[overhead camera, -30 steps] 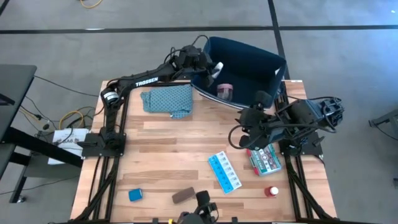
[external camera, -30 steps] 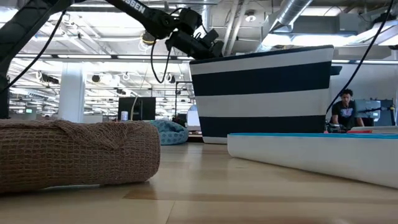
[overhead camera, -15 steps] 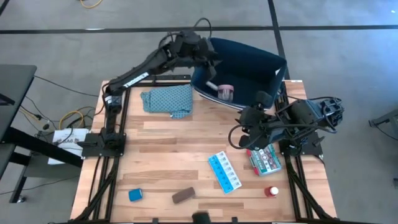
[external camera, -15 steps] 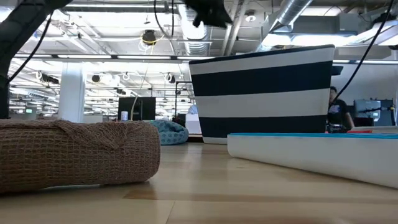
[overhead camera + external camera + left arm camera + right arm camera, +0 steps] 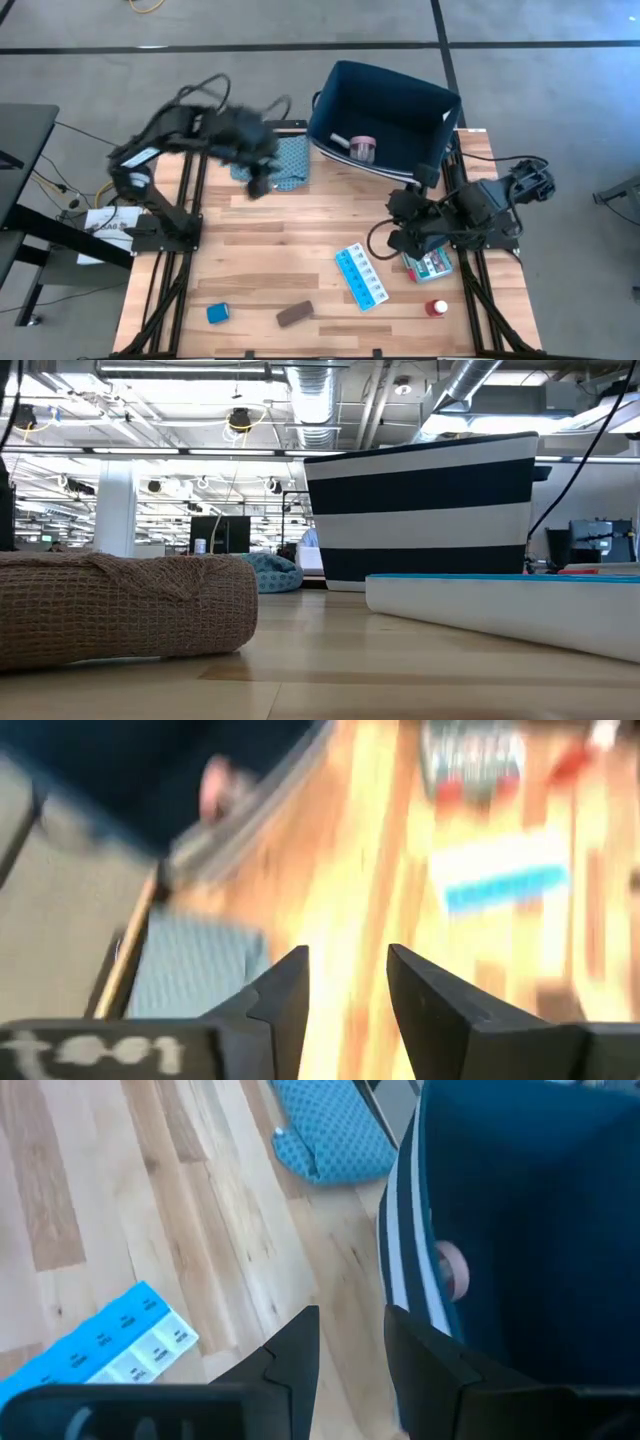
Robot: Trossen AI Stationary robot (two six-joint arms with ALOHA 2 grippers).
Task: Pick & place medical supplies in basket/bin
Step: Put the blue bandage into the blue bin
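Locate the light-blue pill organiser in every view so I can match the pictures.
High view: pill organiser, lower middle of the table.
Low view: long white-and-blue slab at right, close to the camera.
Left wrist view: blurred pale-blue bar.
Right wrist view: bottom left corner.
Shared landmark: the navy bin.

From the overhead camera both my arms read as matte black, built of chunky jointed segments. The left arm (image 5: 190, 130), upper left of the frame, carries a white printed marking on its link and trails thin black cable loops above it. The right arm (image 5: 470, 205), at right centre, is wrapped in looping black cables too. Each sits on a black tubular frame. On the wrist cameras, the left end effector (image 5: 345, 985) and right end effector (image 5: 350, 1340) show dark, wedge-shaped fingers.
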